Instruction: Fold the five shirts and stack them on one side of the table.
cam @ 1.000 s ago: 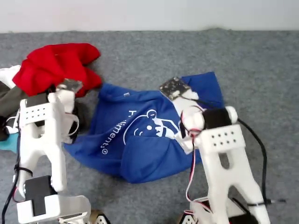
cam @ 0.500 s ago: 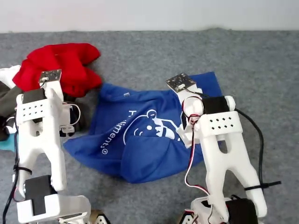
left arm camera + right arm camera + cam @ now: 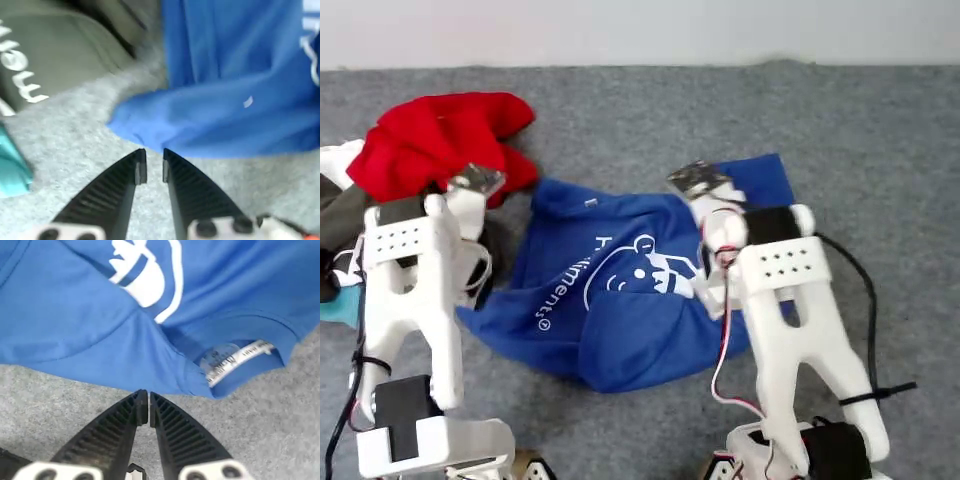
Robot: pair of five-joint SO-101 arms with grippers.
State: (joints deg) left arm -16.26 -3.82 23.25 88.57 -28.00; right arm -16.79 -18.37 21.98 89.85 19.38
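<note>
Tabletop (image 3: 880, 150): grey, blue shirt (image 3: 620, 335) crumpled at centre.
Red shirt (image 3: 440, 140): ten o'clock.
Left gripper (image 3: 154, 161): barely parted, empty.
Right gripper (image 3: 149, 401): closed, empty.

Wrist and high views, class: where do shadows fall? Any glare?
High view: even light, soft shading in folds of the blue shirt, no hard shadows on the grey table. Left wrist view: dim band under the shirt's edge near the left gripper. Right wrist view: faint shadow along the hem by the right gripper; no glare.
</note>
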